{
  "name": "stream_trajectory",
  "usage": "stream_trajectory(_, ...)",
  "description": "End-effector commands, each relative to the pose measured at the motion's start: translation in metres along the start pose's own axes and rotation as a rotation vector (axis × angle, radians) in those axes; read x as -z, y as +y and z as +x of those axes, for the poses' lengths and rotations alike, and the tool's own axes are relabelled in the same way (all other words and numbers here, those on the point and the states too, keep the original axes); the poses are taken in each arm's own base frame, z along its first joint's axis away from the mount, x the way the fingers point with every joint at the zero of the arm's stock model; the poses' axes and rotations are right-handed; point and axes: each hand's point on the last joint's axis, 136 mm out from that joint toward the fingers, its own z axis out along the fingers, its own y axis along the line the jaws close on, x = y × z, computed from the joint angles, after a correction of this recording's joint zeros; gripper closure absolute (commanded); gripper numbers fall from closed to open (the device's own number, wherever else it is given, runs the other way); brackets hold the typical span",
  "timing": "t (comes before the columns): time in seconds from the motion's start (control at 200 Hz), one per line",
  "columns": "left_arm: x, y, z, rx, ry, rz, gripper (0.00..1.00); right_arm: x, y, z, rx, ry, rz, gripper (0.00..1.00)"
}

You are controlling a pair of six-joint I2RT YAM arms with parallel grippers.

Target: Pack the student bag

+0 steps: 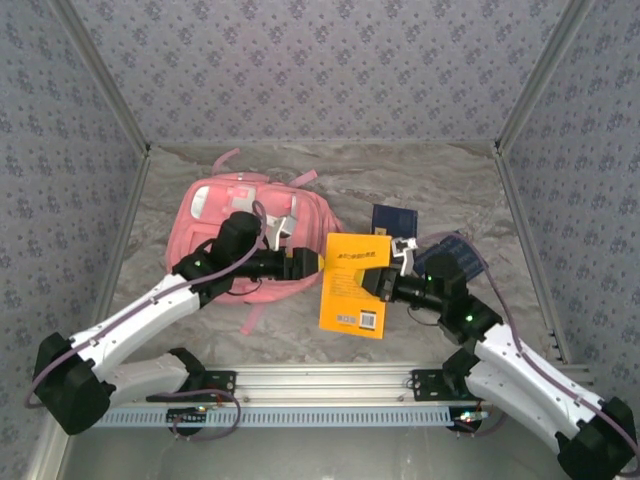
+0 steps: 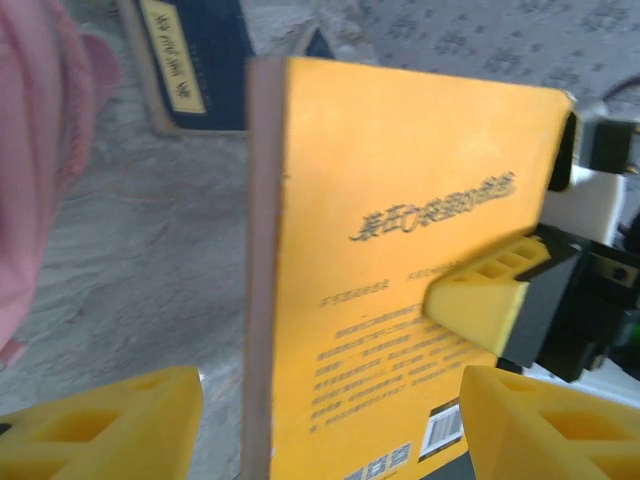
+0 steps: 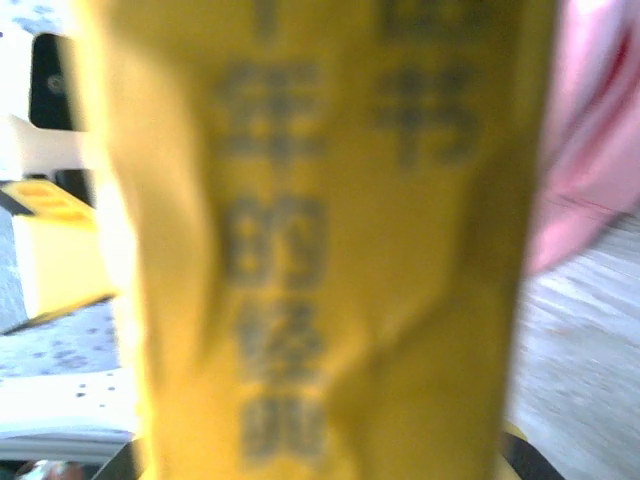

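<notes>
— Where does the student bag (image 1: 255, 192) lie from the yellow book (image 1: 353, 285)?

— To the book's left and a touch farther from the arm bases, flat on the worktop (image 1: 430, 180). The bag's right side comes close to the book's left edge, and the left tool (image 1: 312, 263) sits in the gap between them.

— Who has the book?

— The right tool (image 1: 380, 280). It comes in from the book's right edge and is clenched on it. The left wrist view shows one of its yellow fingers (image 2: 480, 300) pressed flat on the cover. The left tool is released, with its jaws standing wide, one on each side of the book's left edge. Neither seems to touch it.

— And the book's long axis?

— Up and down, the book held on end in the air, cover toward the arm bases. I judge the coming move to be the left tool closing on the book's left edge.

— Which arm is nearer the bag?

— The left. Its forearm lies over the bag's near part, while the right arm stands on the book's far side from the bag.

— Anything else close?

— A dark blue book (image 1: 394, 219) just beyond the yellow book's upper right corner. I cannot tell which way the bag's mouth faces.
</notes>
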Motion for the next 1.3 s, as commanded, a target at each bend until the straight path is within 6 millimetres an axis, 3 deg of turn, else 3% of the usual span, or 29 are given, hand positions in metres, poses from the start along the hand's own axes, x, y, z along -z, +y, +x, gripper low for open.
stream_trajectory(0.0, 0.002, -0.015, 0.003, -0.048, 0.008, 0.092, 0.33, 0.005, 0.072, -0.026, 0.041, -0.052, -0.293, 1.0)
stream_trajectory(0.265, 0.0, -0.004, 0.012, -0.039, 0.021, 0.074, 0.34, 0.01, 0.106, -0.025, 0.074, -0.048, -0.448, 1.0)
stream_trajectory(0.4, 0.0, -0.023, 0.009, -0.027, 0.016, 0.183, 0.34, 0.009, 0.116, -0.018, 0.093, -0.008, -0.485, 1.0)
stream_trajectory(0.6, 0.015, -0.067, 0.0, -0.071, -0.015, 0.364, 0.39, 0.005, 0.112, -0.013, 0.107, 0.021, -0.466, 1.0)
stream_trajectory(0.774, 0.025, -0.085, 0.002, -0.119, -0.031, 0.429, 0.57, 0.005, 0.111, -0.009, 0.13, 0.042, -0.451, 1.0)
stream_trajectory(0.999, 0.023, -0.086, 0.007, -0.136, -0.017, 0.438, 1.0, 0.003, 0.103, -0.005, 0.132, 0.063, -0.41, 1.0)
stream_trajectory(1.089, 0.023, -0.083, 0.003, -0.135, -0.038, 0.415, 1.0, 0.003, 0.097, -0.007, 0.132, 0.053, -0.365, 1.0)
stream_trajectory(1.124, 0.024, -0.082, 0.0, -0.136, -0.057, 0.404, 1.0, 0.004, 0.093, -0.01, 0.133, 0.039, -0.335, 0.91)
stream_trajectory(1.234, 0.033, -0.079, -0.016, -0.139, -0.164, 0.355, 1.0, 0.01, 0.067, -0.022, 0.126, -0.056, -0.157, 0.34)
stream_trajectory(1.299, 0.044, -0.076, -0.03, -0.136, -0.271, 0.309, 1.0, 0.022, 0.05, -0.034, 0.109, -0.153, -0.042, 0.22)
